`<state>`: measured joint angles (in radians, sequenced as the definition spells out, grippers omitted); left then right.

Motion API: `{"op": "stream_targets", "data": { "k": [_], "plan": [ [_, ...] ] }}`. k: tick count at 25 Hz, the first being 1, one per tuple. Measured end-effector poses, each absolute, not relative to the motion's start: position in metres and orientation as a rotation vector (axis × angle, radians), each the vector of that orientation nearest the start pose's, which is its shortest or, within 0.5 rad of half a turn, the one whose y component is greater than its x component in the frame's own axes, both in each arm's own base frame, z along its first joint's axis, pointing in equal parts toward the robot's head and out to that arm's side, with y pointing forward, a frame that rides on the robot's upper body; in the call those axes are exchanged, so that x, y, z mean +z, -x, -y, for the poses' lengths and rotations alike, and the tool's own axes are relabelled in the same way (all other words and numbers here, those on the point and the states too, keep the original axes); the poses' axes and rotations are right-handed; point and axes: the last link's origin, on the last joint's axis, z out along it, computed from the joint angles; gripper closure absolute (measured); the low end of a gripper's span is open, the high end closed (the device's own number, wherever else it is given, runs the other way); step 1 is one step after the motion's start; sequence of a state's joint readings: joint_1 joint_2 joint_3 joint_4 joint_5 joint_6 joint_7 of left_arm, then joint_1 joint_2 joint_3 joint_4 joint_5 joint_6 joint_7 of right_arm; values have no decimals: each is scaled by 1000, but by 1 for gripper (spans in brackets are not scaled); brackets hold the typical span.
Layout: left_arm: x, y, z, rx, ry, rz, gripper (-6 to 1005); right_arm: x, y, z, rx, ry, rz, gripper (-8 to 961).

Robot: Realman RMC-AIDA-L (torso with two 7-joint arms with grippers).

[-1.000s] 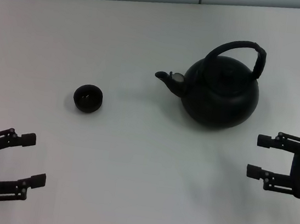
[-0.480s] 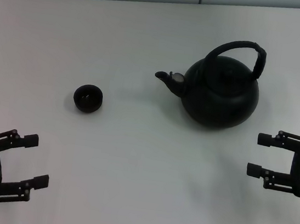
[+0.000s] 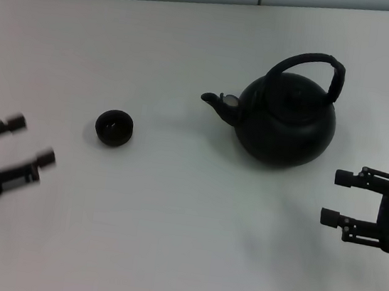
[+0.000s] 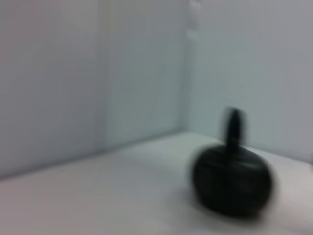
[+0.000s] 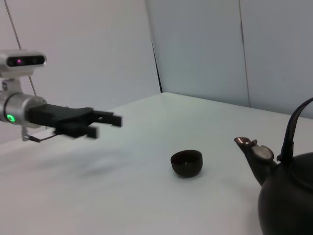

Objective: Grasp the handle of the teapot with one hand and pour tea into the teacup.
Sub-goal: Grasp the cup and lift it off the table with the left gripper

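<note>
Soft, even overhead light; faint shadows under the teapot (image 3: pixel 288 118). The left gripper (image 3: pixel 28 142) smears with motion blur, and its wrist view is wholly blurred.

White table (image 3: pixel 167 242) with black teapot (image 3: pixel 287 125) and small teacup (image 3: pixel 114 127) standing well apart.

- Left gripper (image 3: pixel 29 139): blurred in the head view; its rear body is cut off by the picture's left edge.
- Right gripper (image 3: pixel 336 198): its body is cut off by the right edge of the head view.
- Teapot (image 4: pixel 231 181): blurred in the left wrist view; spout and lid cannot be made out there. In the right wrist view its body is cut off by two picture edges.
- Handle (image 5: pixel 295 128): only one part of the hoop shows in the right wrist view.
- Teacup (image 3: pixel 114 127): contents too small to tell.
</note>
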<state>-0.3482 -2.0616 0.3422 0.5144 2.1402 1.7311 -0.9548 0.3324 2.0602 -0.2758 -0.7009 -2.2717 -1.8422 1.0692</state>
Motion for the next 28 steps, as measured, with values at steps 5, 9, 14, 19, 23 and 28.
{"op": "stream_targets", "data": {
  "k": [5, 9, 14, 19, 23, 28],
  "plan": [
    [11, 337, -268, -888, 2214, 529, 145, 43, -338, -238, 682, 2628, -542, 202],
    [8, 334, -270, -899, 2205, 516, 146, 43, -338, -240, 683, 2629, -535, 203],
    [6, 332, -269, -904, 2223, 511, 147, 44, -337, -242, 678, 2628, -530, 203],
    [-12, 330, -266, -824, 2342, 457, 148, 44, -338, -243, 669, 2625, -524, 204],
    [-33, 335, -268, -702, 2400, 457, 149, 45, -338, -243, 667, 2625, -522, 204],
    [-42, 339, -267, -636, 2409, 435, 150, 45, -338, -243, 666, 2625, -520, 204]
  ]
}}
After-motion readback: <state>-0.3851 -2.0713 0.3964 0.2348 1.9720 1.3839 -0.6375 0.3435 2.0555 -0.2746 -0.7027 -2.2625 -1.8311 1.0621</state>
